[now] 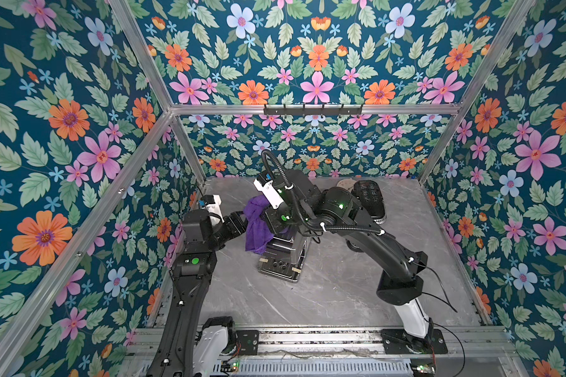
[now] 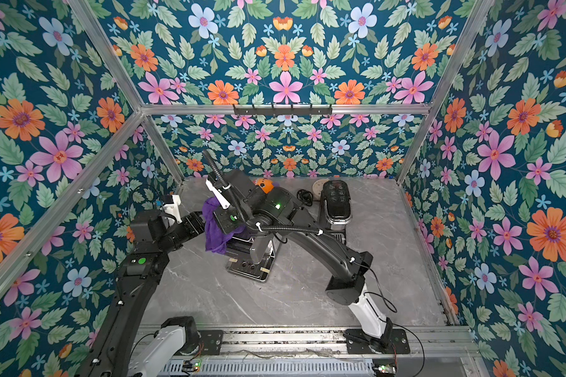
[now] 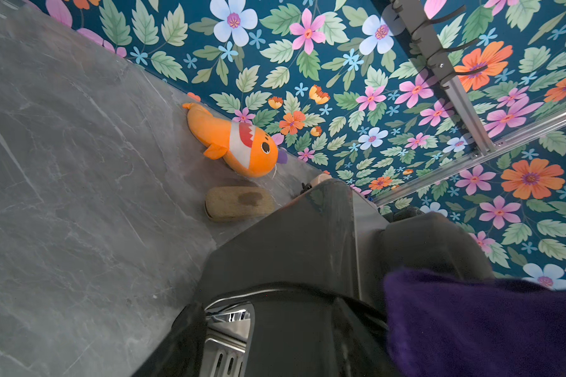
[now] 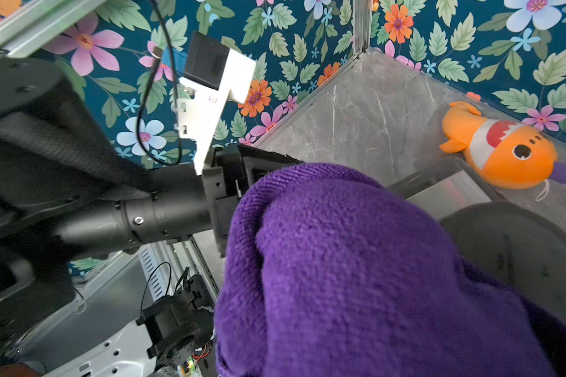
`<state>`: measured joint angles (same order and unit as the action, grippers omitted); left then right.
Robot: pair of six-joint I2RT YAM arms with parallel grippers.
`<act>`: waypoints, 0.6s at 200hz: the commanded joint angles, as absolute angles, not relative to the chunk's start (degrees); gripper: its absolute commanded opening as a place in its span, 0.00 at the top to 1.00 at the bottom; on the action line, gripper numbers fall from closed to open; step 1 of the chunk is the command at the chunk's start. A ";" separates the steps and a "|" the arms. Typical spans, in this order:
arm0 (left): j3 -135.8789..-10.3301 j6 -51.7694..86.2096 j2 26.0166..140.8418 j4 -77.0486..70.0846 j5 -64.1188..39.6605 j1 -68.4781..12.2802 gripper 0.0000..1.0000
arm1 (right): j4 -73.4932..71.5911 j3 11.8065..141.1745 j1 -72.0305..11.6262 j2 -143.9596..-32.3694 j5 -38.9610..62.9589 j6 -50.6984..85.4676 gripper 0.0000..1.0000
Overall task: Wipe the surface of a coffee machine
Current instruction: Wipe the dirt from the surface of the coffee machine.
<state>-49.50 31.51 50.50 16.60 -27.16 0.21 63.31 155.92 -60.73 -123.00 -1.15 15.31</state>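
A purple cloth (image 4: 356, 277) fills most of the right wrist view, bunched into a thick wad directly in front of that camera. In both top views it drapes over the upper edge of the coffee machine (image 1: 281, 261) and hangs down the side that faces the left arm. The machine stands upright on the grey counter (image 1: 340, 293), between the two arms. The right claw (image 1: 269, 218) sits above the machine's top, pinched together on the cloth, its fingers buried in the folds. The left claw (image 1: 242, 223) is beside the machine on the side where the cloth hangs, right up against the fabric. Its fingers stand partly apart. Behind the machine, near the back wall, lie an orange plush fish (image 3: 234, 143) and a brown sponge (image 3: 239, 204), both well apart from it. The wiping looks to be in hand on the machine's top and upper side, not finished. The main risks come from crowding. With both claws so near each other at the cloth, the left one could catch the loose tail and drag it out of the right one's pinch, or the two wrists could knock together. A wad this thick probably touches the surface only in spots, leaving patches unwiped. A hard sideways stroke could also shove or tip the machine, which only the left claw braces.
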 commanded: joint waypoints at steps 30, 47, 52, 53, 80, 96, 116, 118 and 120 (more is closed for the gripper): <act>-49.13 31.11 49.88 17.23 -25.45 0.17 0.38 | 55.90 149.68 -58.34 -122.27 -5.70 15.43 1.00; -48.70 31.20 49.58 17.39 -25.40 0.18 0.38 | 54.89 150.69 -58.27 -123.32 -7.31 14.26 1.00; -48.61 31.28 49.60 17.32 -25.44 0.18 0.38 | 54.87 151.34 -58.27 -123.62 -7.21 14.04 1.00; -48.56 31.29 49.63 17.32 -25.47 0.18 0.38 | 54.86 151.43 -58.27 -123.73 -7.25 14.01 1.00; -47.99 31.06 49.73 17.33 -24.92 0.16 0.38 | 51.65 152.26 -58.29 -125.29 -5.61 13.47 1.00; -47.94 31.09 50.09 17.26 -24.70 0.09 0.38 | 49.45 152.27 -58.27 -126.68 -5.61 12.79 1.00; -48.35 31.22 50.27 17.17 -24.31 0.00 0.38 | 47.45 153.21 -58.27 -129.18 -9.18 11.73 1.00; -48.39 31.27 50.27 17.21 -24.23 0.00 0.38 | 47.24 153.46 -58.27 -129.37 -9.48 11.59 1.00; -48.42 31.15 50.34 17.29 -24.14 0.00 0.38 | 47.03 153.72 -58.27 -129.68 -9.71 11.42 1.00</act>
<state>-47.92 31.48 50.15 17.72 -25.17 0.01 51.86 152.22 -58.19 -127.61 -5.72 13.43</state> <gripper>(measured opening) 0.620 0.109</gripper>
